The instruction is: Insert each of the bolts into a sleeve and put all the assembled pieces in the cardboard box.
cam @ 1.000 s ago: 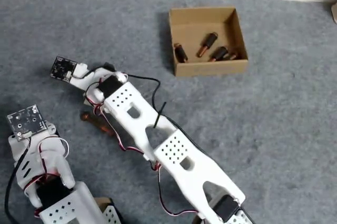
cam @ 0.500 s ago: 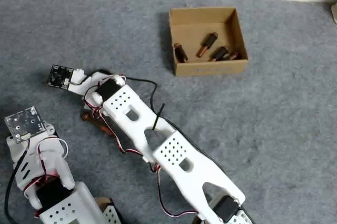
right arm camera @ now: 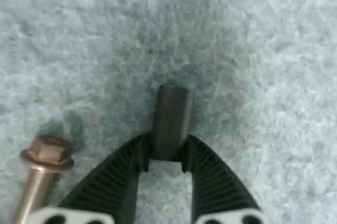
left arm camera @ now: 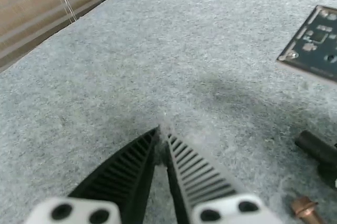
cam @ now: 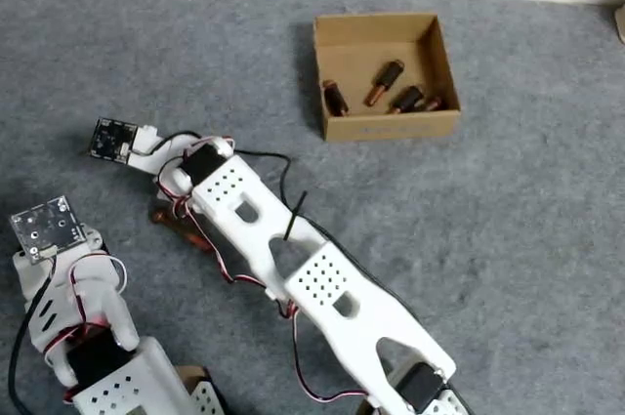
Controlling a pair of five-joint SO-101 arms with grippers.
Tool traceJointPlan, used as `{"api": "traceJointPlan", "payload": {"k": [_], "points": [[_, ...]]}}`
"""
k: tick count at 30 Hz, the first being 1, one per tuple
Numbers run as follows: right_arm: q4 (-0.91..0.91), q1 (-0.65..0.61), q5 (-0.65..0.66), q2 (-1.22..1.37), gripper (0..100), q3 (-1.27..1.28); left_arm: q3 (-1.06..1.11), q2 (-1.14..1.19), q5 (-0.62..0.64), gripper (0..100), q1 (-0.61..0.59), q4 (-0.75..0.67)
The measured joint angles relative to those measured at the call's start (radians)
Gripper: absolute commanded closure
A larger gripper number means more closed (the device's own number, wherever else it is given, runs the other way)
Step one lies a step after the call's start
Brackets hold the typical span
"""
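Copper bolt (right arm camera: pixel 39 176), black sleeve (right arm camera: pixel 170 124), brown cardboard box (cam: pixel 391 127), grey felt table (cam: pixel 527 239)

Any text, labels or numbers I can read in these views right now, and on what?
No text is legible in these views.
On the circuit board: small markings, too blurred to read.
On the cardboard box: nothing legible on its front wall.
On the sleeve and bolt: no markings visible.

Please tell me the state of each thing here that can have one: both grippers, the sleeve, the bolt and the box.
left gripper: jaws shut, empty.
right gripper: jaws shut on the sleeve.
sleeve: gripped at one end.
bolt: lying loose, not inserted.
cardboard box: open, holding assembled pieces.
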Motion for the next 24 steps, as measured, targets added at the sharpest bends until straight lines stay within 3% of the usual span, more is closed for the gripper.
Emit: {"api": "traceJointPlan", "payload": {"k": [12, 18, 24], "points": [[0.028, 0.000, 0.000, 0.011, 99.4, -0.054, 0.000, 0.014, 0.000, 100, 0.000, 0.000], [0.264, -0.015, 0.003, 0.026, 99.4, -0.247, 0.000, 0.014, 0.000, 100, 0.000, 0.000], [0.408, -0.017, -0.021, 0.005, 99.4, -0.272, 0.000, 0.014, 0.000, 100, 0.000, 0.000]]}}
